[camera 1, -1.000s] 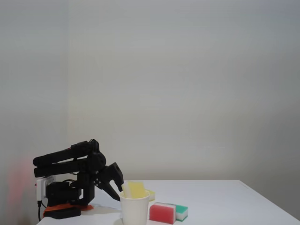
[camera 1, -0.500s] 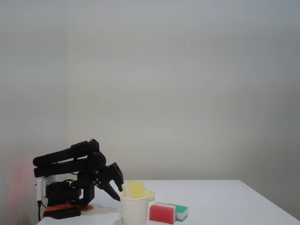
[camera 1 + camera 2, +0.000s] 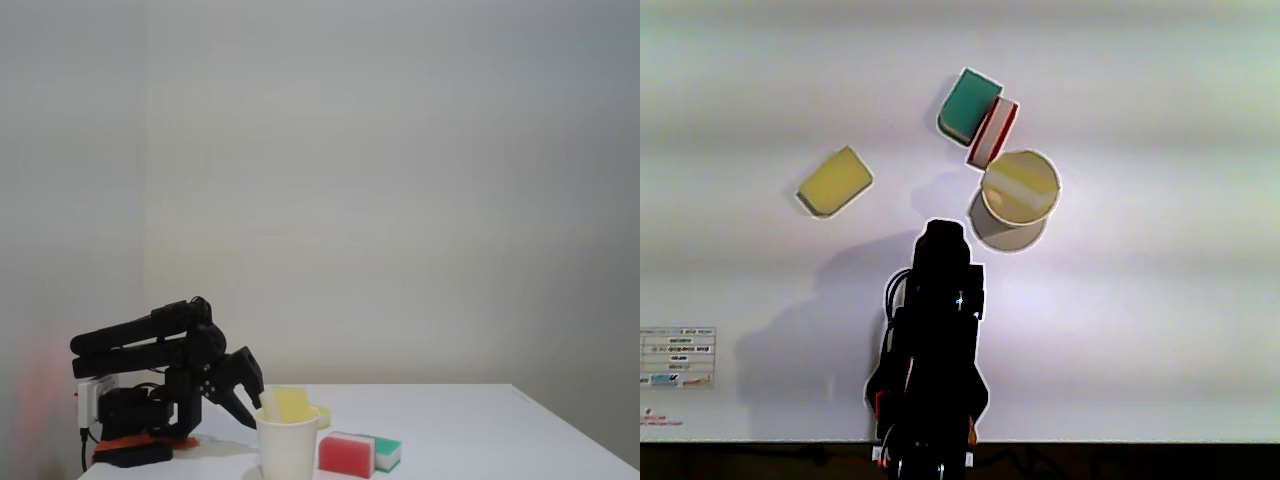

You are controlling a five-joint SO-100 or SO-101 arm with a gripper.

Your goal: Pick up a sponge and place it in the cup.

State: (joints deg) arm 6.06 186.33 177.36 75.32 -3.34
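Note:
The white paper cup (image 3: pixel 288 450) stands at the table's front in the fixed view, and a pale yellow sponge (image 3: pixel 287 403) sticks up out of its mouth. Seen from above in the other view, that sponge (image 3: pixel 1018 185) lies inside the cup (image 3: pixel 1008 231). A second pale yellow sponge (image 3: pixel 835 181) lies flat on the table, far left of the cup. My black arm (image 3: pixel 935 340) is folded back near its base. The gripper (image 3: pixel 250 418) points down just left of the cup, apart from it and holding nothing. Its jaws are open.
A red-and-white sponge (image 3: pixel 992 132) and a green-and-white sponge (image 3: pixel 970 105) lie side by side just beyond the cup in the other view. A label sheet (image 3: pixel 677 360) sits at the table's near left. The arm's base (image 3: pixel 135 425) stands at the left in the fixed view.

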